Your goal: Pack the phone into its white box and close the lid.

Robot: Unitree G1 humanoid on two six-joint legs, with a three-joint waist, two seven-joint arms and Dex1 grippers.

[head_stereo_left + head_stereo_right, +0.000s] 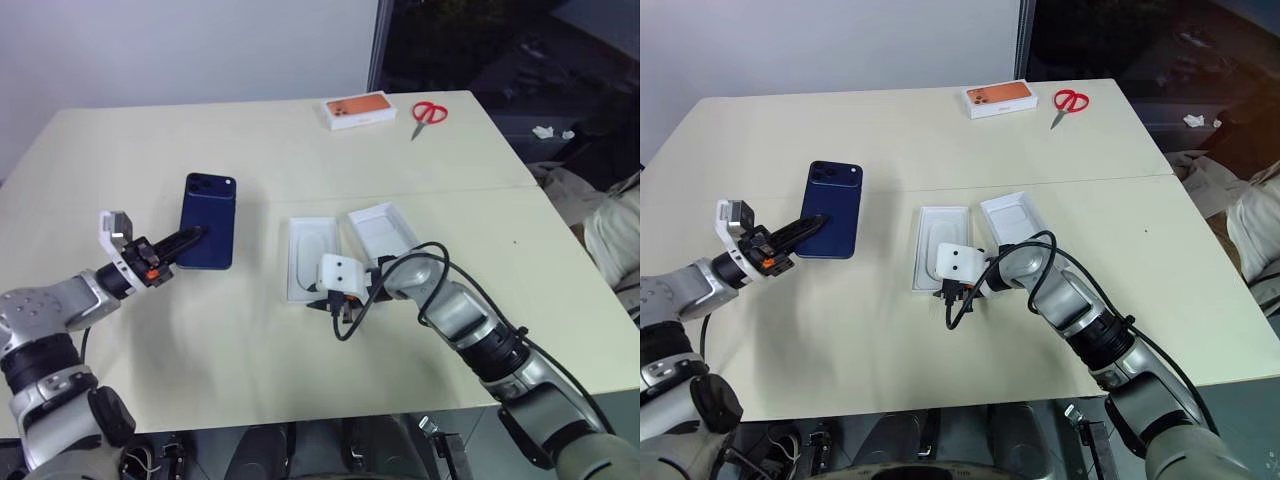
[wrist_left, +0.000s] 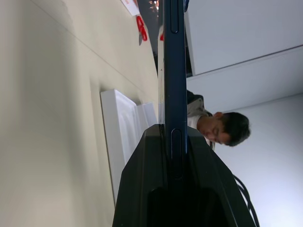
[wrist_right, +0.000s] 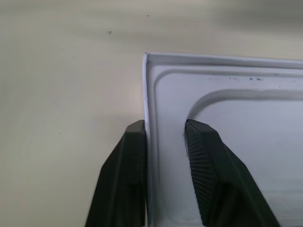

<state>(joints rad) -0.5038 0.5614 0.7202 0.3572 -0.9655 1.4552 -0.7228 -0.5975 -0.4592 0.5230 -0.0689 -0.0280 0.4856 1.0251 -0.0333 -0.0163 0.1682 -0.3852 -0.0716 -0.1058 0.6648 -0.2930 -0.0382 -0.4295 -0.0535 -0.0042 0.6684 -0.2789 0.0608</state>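
Note:
The dark blue phone (image 1: 208, 215) hangs a little above the table, back up, camera cluster at its far end. My left gripper (image 1: 195, 237) is shut on its near end; the left wrist view shows the phone (image 2: 173, 71) edge-on between the fingers. To its right lies the white box (image 1: 294, 250), with a white insert (image 1: 315, 255) with a rounded recess covering its floor. The lid (image 1: 383, 230) lies beside it, white inside up. My right gripper (image 3: 163, 125) is at the box's near end, fingers apart, straddling the thin rim (image 3: 147, 85) without clamping it.
An orange-topped box (image 1: 358, 110) and red scissors (image 1: 428, 112) lie at the table's far edge. A black cable (image 1: 430, 262) loops over my right wrist. A person (image 2: 222, 130) sits beyond the table, seen in the left wrist view.

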